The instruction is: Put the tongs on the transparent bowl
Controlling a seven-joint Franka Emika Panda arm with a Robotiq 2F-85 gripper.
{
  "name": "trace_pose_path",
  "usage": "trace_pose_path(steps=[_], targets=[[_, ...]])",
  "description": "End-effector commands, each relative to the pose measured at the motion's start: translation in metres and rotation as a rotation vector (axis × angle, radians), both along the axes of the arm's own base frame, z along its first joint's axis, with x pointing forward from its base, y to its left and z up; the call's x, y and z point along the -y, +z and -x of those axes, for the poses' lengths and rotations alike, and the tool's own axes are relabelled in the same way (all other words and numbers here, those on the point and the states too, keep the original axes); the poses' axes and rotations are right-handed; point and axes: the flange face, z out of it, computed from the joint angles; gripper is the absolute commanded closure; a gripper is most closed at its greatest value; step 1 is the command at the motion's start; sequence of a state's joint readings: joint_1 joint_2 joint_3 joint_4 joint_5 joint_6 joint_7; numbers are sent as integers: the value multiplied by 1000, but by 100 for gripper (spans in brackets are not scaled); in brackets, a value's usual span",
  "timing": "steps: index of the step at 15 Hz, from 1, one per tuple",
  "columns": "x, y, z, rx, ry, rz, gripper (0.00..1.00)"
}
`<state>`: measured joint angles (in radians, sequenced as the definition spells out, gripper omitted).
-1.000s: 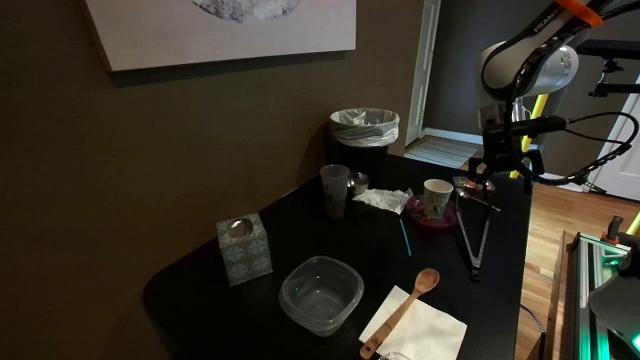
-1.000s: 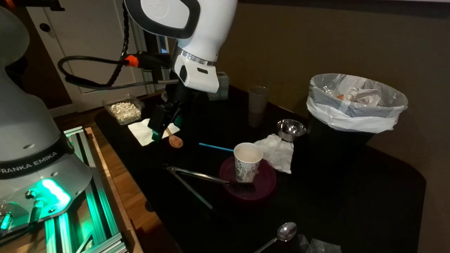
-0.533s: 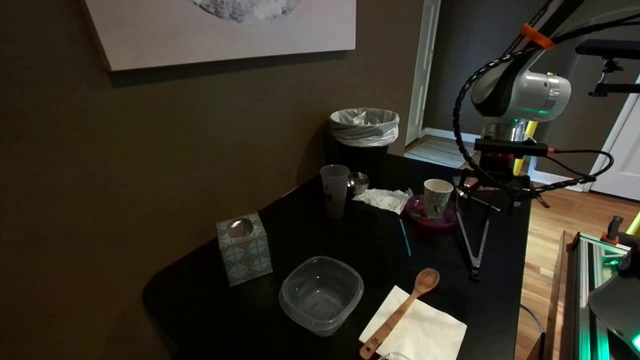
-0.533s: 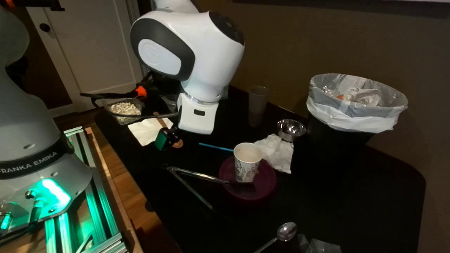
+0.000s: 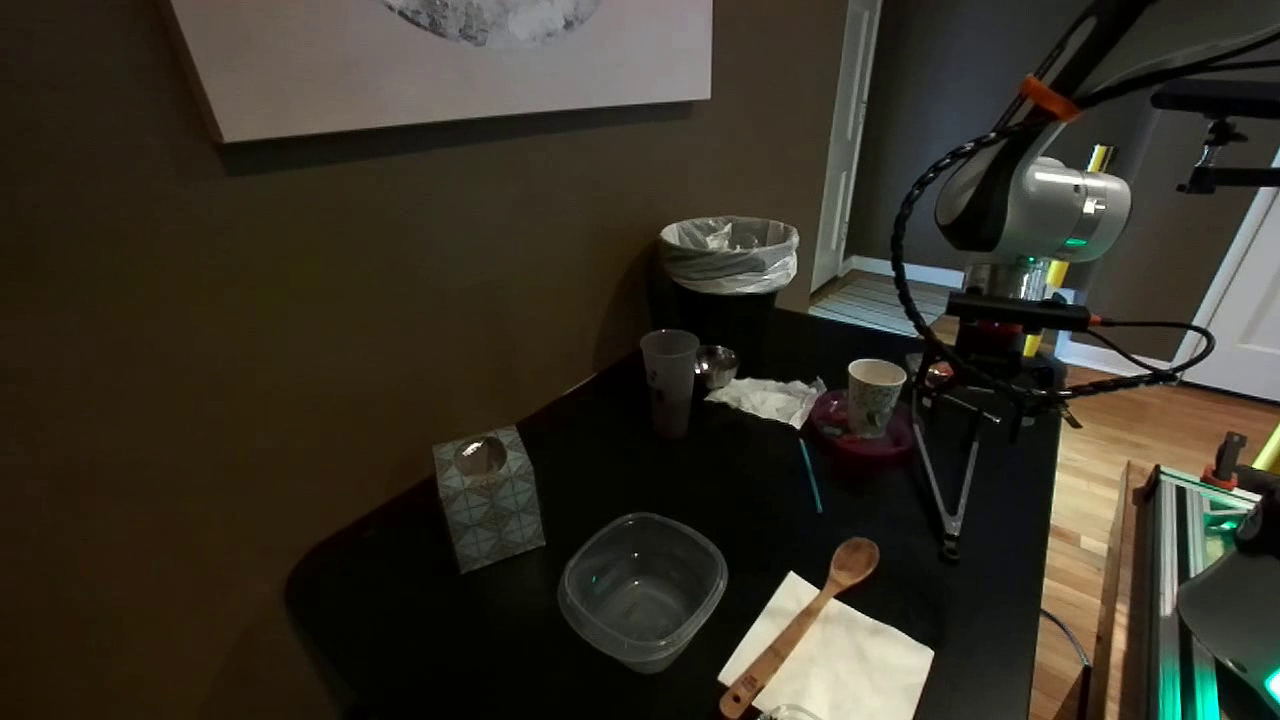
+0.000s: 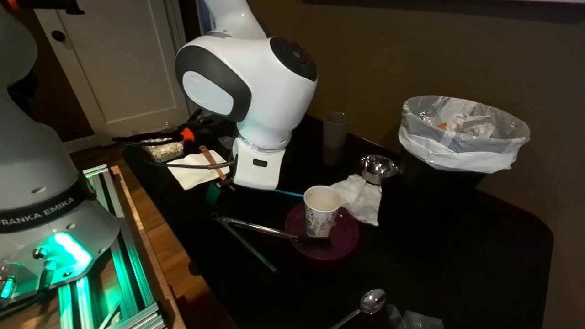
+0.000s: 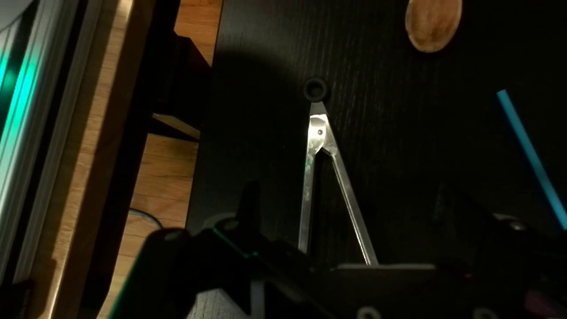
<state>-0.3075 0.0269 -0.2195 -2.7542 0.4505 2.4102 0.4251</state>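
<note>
Tongs (image 7: 341, 170) lie ungrasped below gripper (image 7: 347, 196), jaws apart; grasp alignment seems in hand, next probably descent and clamping, with bowl (image 5: 643, 600) at their eight o'clock in an exterior view.

On my blk table (image 6: 434, 256) I've got the tongs (image 6: 256, 227) lying in a V (one arm's tip at the purple plate (image 6: 346, 244), can't tell if touching), the transparent bowl (image 5: 643, 590) nr the tissue box (image 5: 495, 515), plus a plastic cup (image 5: 669, 385), metal bowl (image 6: 374, 168), crumpled paper (image 6: 363, 201), blue straw (image 5: 810, 476), metal spoon (image 6: 373, 300) & white sq napkin (image 5: 865, 660).
</note>
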Motion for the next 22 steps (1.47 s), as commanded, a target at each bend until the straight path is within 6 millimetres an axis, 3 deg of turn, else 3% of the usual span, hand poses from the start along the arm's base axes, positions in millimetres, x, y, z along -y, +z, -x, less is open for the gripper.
trace_pose_path(steps=[1,9,19,22], targets=[[1,-10,6,47,7,-61,0],[17,-22,6,191,180,37,0],[17,-24,6,179,174,38,0],[25,-23,2,250,169,105,0]])
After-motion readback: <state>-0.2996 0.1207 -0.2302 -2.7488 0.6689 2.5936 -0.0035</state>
